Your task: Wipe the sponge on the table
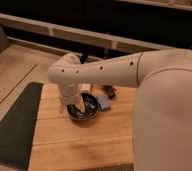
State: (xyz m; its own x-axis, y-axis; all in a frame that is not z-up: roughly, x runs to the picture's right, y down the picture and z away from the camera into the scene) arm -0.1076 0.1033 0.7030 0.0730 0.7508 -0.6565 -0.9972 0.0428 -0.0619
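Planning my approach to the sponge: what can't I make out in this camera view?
Camera view:
- Gripper, at the dark bowl's left side: mostly hidden by the arm above it; contact with the bowl unclear.
- Sponge, right of the bowl: left edge hidden by the bowl's rim.
- Black oblong object behind the sponge: top covered by the arm.
- Table: right part hidden by the robot's body.

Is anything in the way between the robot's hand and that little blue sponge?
Yes: the gripper hangs over the left side of the bowl, and the sponge lies on the table just past the bowl's right rim, so the bowl sits between them.
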